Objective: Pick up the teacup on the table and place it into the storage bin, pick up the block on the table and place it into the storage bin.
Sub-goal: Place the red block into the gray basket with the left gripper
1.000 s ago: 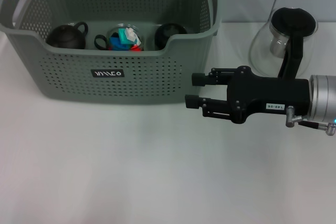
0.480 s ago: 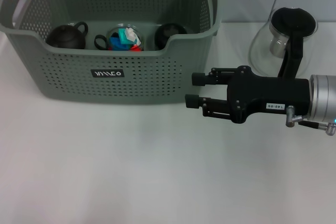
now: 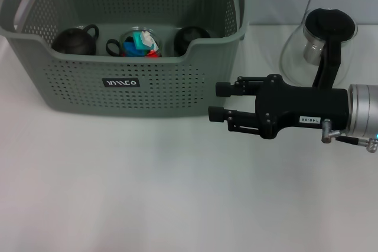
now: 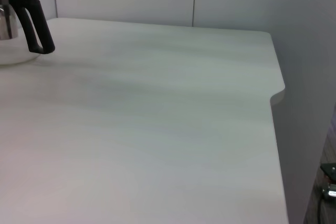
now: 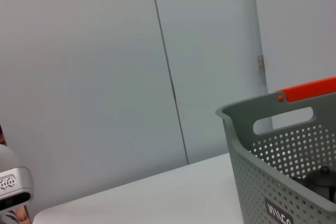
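Note:
The grey perforated storage bin [image 3: 127,90] stands at the back left of the table, and its corner also shows in the right wrist view [image 5: 262,156]. Inside it lie a dark round teapot with a handle [image 3: 74,41], a clear glass holding blue, teal and red blocks [image 3: 140,44], and a dark round cup [image 3: 192,38]. My right gripper [image 3: 218,101] hovers just right of the bin's front corner, pointing at it, open with nothing between its fingers. No left gripper shows in any view.
A glass kettle with a black lid and handle [image 3: 322,45] stands at the back right, behind my right arm; the left wrist view catches it too [image 4: 18,24]. White table [image 3: 147,193] spreads in front of the bin. The left wrist view shows the table's edge [image 4: 278,129].

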`<state>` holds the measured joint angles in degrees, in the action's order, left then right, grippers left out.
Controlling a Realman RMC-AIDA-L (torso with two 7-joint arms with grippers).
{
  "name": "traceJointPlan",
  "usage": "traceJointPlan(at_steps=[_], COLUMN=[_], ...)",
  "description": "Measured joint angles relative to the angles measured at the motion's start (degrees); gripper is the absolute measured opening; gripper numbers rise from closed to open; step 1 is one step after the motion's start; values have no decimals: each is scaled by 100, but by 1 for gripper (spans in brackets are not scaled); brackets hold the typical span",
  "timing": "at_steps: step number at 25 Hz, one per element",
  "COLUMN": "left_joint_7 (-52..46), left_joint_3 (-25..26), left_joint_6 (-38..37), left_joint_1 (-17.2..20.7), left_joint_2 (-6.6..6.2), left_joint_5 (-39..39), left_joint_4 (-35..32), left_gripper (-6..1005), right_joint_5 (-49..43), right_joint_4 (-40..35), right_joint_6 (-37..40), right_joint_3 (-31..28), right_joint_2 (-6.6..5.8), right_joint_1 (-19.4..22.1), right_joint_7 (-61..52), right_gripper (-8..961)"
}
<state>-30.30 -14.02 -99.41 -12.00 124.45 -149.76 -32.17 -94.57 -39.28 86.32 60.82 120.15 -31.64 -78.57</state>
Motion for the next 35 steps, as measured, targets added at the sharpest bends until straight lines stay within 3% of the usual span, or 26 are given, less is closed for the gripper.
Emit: traceJointPlan(at_steps=[13,18,25,34,35], left_joint_7=[-21,-22,-43,-269,-541], left_joint_3=[12,15,135,797,1026], left_joint_6=[19,-43,-358,-999,-1087], left_joint_1=[-35,-38,-51,-305,-536], left_joint_2=[0,-7,-31,-124,-156], left_joint_5=[-8,4,33,36,49], left_joint_4=[-33,-51,-162,-169,-171], left_gripper=[241,172,172,172,172], right_joint_5=[1,0,0,0,0], right_joint_4=[0,0,0,-7,-7], right_joint_6=[26,46,54,96,96], right_joint_3=[0,0,0,0,0], right_joint_2=[0,0,0,0,0], right_joint_1=[-9,-9,-9,-1,0], right_joint_7=[0,0,0,11,18], right_gripper=[565,553,536,534,534])
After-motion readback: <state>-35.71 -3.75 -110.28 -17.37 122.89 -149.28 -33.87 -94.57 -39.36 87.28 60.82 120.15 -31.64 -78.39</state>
